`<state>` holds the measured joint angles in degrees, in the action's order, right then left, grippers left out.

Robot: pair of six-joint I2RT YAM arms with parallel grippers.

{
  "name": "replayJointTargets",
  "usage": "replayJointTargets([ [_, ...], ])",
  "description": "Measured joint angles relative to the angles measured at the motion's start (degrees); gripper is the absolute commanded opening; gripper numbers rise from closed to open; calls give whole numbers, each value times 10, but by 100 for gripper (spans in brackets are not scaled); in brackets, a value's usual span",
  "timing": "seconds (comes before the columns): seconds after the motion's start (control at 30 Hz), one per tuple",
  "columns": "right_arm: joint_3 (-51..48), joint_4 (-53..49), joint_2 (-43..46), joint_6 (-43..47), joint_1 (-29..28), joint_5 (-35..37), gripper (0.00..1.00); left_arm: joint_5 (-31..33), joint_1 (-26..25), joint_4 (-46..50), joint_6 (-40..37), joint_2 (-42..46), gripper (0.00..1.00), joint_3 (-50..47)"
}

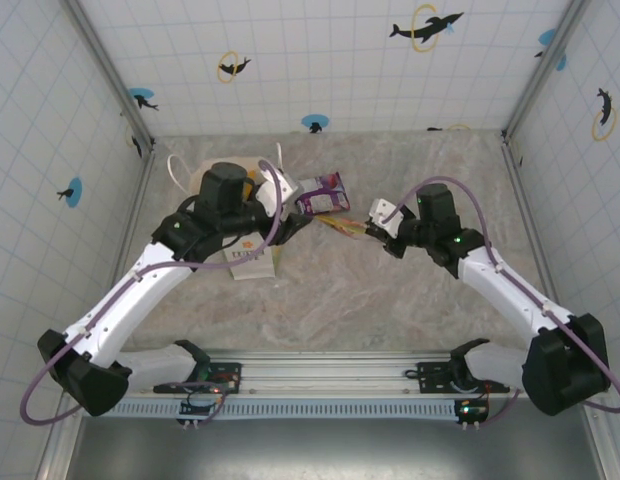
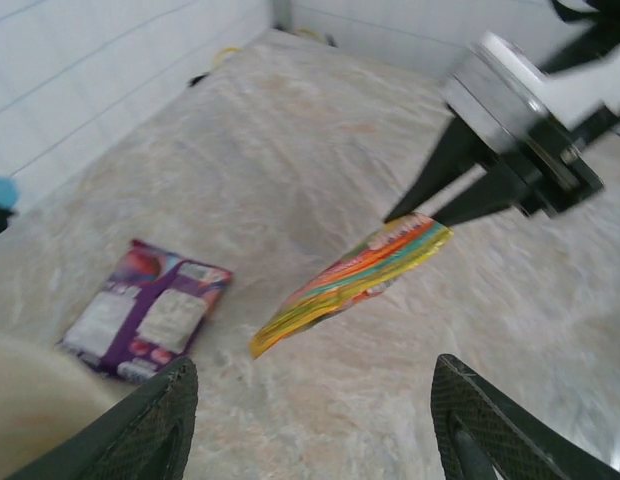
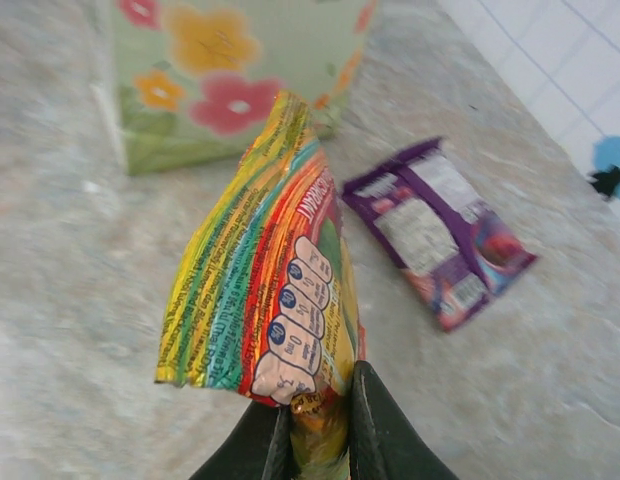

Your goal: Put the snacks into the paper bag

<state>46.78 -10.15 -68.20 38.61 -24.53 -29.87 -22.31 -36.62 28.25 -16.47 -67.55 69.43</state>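
Rainbow-striped packet [image 3: 260, 270] is pinched at one end by right gripper [image 3: 315, 400], held clear of the counter [image 1: 390, 300]. Left gripper [image 2: 312, 370] is spread wide with nothing between its fingers, facing that packet. Purple packet [image 3: 440, 230] lies flat on the counter, near the paper bag [image 3: 230, 70]. Bag stands on the counter beyond the held packet, floral side showing.

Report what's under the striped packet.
Bare tabletop: the striped packet hangs clear of it, pinched by the right end effector. The purple packet lies aside. From above, the packet covers the spot below.
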Motion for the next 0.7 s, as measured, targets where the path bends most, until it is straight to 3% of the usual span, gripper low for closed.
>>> replayJointTargets([
  [0.3, 29, -89, 6, 16, 3, -148, 0, -63, -22, 41, -108, -19, 67, -8],
  [0.7, 38, -108, 10, 24, 3, -216, 0, -43, -71, 91, -167, -99, 66, 5],
])
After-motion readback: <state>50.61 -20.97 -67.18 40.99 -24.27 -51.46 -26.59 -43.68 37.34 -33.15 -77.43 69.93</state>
